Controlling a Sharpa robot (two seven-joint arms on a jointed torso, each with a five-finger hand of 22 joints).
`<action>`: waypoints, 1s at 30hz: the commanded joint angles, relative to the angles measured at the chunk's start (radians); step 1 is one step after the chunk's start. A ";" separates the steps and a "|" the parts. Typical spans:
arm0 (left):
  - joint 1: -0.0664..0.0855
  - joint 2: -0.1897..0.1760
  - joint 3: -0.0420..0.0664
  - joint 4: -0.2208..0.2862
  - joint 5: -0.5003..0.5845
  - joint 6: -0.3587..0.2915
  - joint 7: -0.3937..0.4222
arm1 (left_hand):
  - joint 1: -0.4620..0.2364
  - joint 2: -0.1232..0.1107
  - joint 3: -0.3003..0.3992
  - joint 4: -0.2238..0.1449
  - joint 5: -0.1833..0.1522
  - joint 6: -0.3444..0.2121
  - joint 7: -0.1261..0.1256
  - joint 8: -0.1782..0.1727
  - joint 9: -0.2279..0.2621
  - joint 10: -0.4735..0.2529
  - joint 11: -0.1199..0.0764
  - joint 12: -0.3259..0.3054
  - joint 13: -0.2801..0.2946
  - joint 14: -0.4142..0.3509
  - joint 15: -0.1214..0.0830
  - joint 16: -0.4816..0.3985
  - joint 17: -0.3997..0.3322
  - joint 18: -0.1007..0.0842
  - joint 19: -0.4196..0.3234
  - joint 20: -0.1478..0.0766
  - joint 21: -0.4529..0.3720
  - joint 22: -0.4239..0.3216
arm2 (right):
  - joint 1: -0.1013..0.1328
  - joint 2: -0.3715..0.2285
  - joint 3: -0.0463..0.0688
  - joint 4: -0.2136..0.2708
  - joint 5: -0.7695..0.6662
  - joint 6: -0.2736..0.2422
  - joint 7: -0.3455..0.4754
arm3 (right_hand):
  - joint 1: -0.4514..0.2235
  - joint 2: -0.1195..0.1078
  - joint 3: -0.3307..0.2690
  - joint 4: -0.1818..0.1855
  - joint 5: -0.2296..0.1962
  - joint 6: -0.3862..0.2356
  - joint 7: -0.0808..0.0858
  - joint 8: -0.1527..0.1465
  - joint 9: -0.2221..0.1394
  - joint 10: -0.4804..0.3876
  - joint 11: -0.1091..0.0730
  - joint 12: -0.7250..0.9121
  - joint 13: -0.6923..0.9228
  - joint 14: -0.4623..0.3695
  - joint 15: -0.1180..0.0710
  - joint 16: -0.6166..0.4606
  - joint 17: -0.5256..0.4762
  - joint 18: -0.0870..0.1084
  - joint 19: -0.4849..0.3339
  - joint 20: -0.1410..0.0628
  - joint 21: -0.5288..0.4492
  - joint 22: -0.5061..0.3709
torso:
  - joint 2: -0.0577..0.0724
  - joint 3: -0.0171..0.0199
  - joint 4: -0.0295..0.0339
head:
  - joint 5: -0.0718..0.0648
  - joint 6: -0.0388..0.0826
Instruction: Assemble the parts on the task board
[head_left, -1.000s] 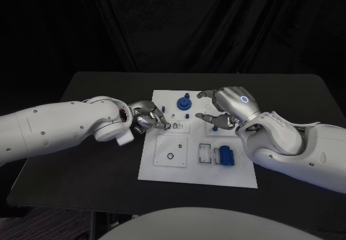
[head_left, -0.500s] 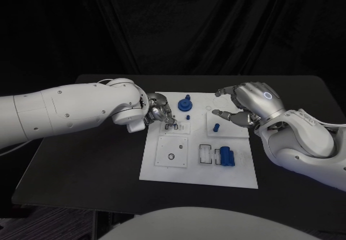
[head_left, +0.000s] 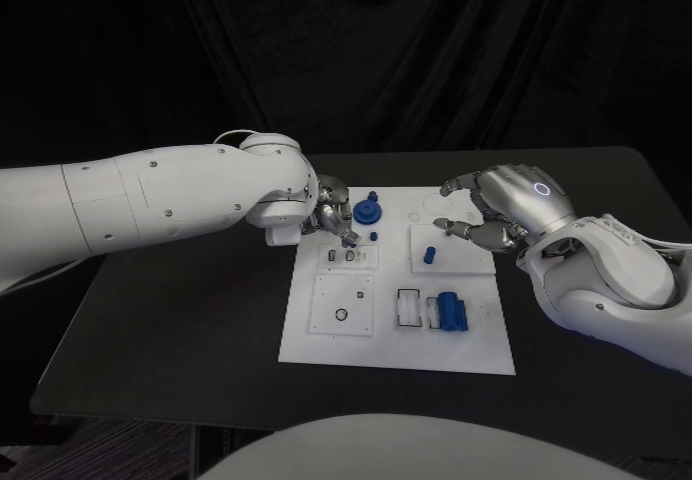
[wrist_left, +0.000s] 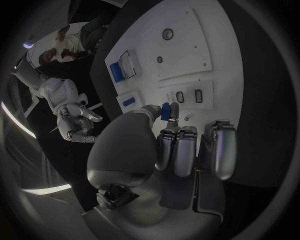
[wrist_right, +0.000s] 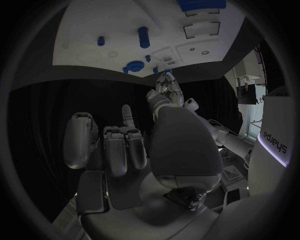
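Head view: the left hand (head_left: 330, 213) sits at the far left corner of the task board (head_left: 397, 350), fingers drawn together. The left wrist view shows a small blue part (wrist_left: 166, 111) pinched between thumb and fingertip, just above the board near two small rectangular slots (wrist_left: 189, 96). To its right a round blue gear-like part (head_left: 369, 210) stands on the board, with a tiny blue peg (head_left: 374, 235) just in front of it. Nearer the robot, a square inset plate (head_left: 343, 304) carries a small dark ring (head_left: 340, 313). Next comes a raised white pad with a short blue cylinder (head_left: 428, 258) standing on it, and closer in, a blue ribbed block (head_left: 453, 312) sits beside an outlined rectangular recess (head_left: 410, 307) (which looks unfilled). The right hand (head_left: 498, 212) hovers over the board's far right corner, fingers curled but apart, holding nothing.
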 joint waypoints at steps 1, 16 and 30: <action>0.003 0.016 0.001 -0.013 -0.090 0.073 -0.031 | -0.012 0.003 0.057 -0.058 -0.004 0.026 -0.022 0.016 0.099 0.104 -0.008 0.003 0.262 0.106 -0.010 0.003 0.263 -0.019 0.033 -0.008 0.014 0.218 | 0.002 -0.003 0.001 -0.004 0.010 0.026 -0.007 | -0.003 0.010 0.007 -0.001 0.007 0.008 0.000 0.006 -0.001 0.104 0.004 0.003 0.263 0.106 0.005 0.003 0.263 0.015 -0.009 0.000 -0.005 0.171 | -0.002 0.0071 -0.0009 | 0.000 0.000; -0.004 0.045 0.001 -0.020 -0.255 0.000 -0.047 | -0.133 -0.013 0.141 -0.156 -0.020 0.090 -0.037 -0.037 0.134 0.104 -0.024 0.003 0.262 0.106 -0.026 0.003 0.263 -0.045 0.085 -0.024 0.117 0.252 | -0.002 -0.010 0.000 -0.024 0.011 0.054 -0.014 | -0.003 0.012 0.009 0.000 0.010 0.015 -0.001 0.008 -0.003 0.104 0.003 0.003 0.263 0.106 0.004 0.003 0.263 0.016 -0.012 0.000 -0.012 0.168 | -0.006 0.0148 0.0037 | 0.021 0.000; -0.038 0.015 0.001 0.014 -0.263 -0.139 -0.032 | -0.176 -0.012 0.158 -0.166 -0.022 0.100 -0.037 -0.059 0.147 0.104 -0.023 0.003 0.262 0.106 -0.026 0.003 0.263 -0.041 0.075 -0.024 0.108 0.247 | -0.006 -0.021 0.000 -0.022 0.018 0.067 -0.020 | 0.002 0.014 0.013 -0.002 0.021 0.023 -0.002 0.008 -0.006 0.104 0.003 0.003 0.263 0.106 0.004 0.003 0.263 0.017 -0.014 0.000 -0.017 0.167 | -0.004 0.0128 0.0014 | 0.027 0.000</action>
